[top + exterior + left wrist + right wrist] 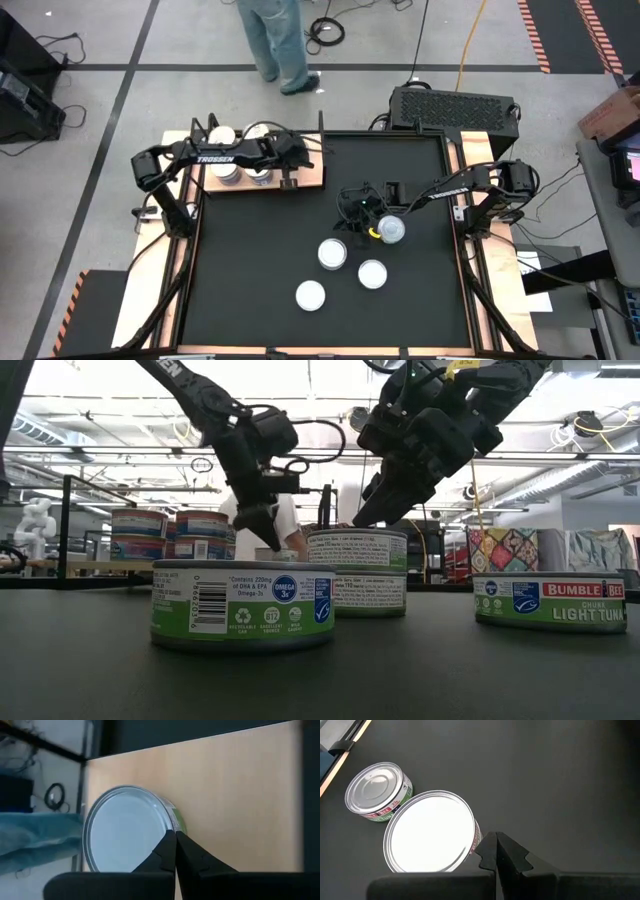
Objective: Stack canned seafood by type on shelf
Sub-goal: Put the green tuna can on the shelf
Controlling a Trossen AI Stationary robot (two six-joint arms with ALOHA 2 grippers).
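Left gripper (175, 851), jaws closed and empty, beside a tin (127, 827) on the wooden shelf (240, 795); right gripper (496, 852), closed and empty, beside a tuna can (430, 831) on the black tabletop (545, 780).

In the high view the left arm (225, 156) crosses over the tins (228, 172) on the shelf (310, 176), hiding parts of them, so their count cannot be told; the person (275, 40) is cut off by the top edge; in the left wrist view one pale-topped tin (125, 832) has its lower part hidden behind the fingers (162, 857); in the low view, the far stacked tins' (170, 535) labels are too small to read.
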